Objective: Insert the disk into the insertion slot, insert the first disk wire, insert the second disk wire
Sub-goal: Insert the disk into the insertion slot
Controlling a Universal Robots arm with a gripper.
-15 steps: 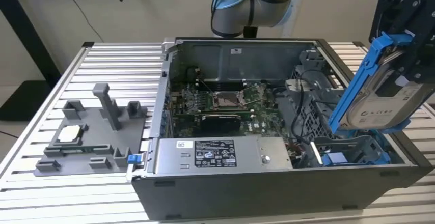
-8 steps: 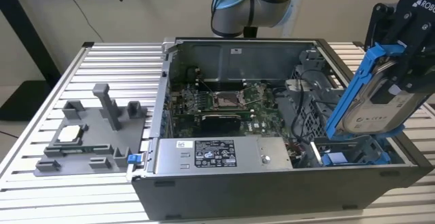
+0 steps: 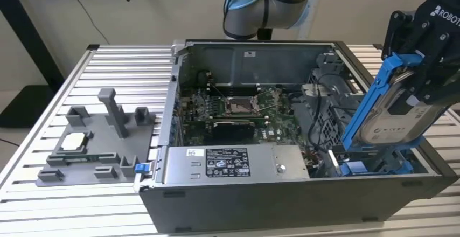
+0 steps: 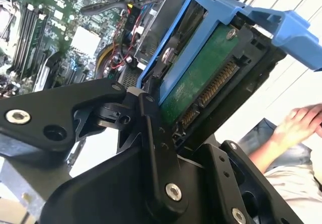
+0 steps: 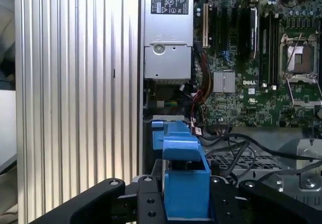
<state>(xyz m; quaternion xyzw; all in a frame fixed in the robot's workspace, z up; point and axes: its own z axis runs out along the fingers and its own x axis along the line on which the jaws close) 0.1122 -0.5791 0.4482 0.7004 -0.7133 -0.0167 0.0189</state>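
Take the motherboard (image 3: 237,110) in the open computer case (image 3: 287,204) as the centre of the dial in the exterior view. The gripper (image 3: 418,67) hangs at about 2 o'clock, closed on the disk (image 3: 391,116), with its black fingers clamped on opposite sides of the blue carrier frame (image 3: 374,94). The disk is held clear of the table and steeply tilted. Its upper end leans toward 1 o'clock and its white label faces the camera. Its lower end dips into the case at about 4 o'clock, just above the insertion slot (image 3: 377,166), whose blue rails lie along the case's edge there. I cannot tell whether the frame and the rails touch. The grey power-supply box (image 3: 230,164) sits at 6 o'clock. A grey fixture (image 3: 93,140) lies on the slatted table (image 3: 107,70) at 9 o'clock, and the arm (image 3: 273,0) comes in at 12 o'clock. In the second wrist view one of the fingers (image 4: 151,128) bears against the frame's edge, and the disk's green circuit board (image 4: 201,78) is turned to the camera. A person's hand (image 4: 302,123) shows in the background beyond it. In the first wrist view the frame's blue end stands between the black fingers, with the CPU socket (image 5: 299,58) on the board beyond.
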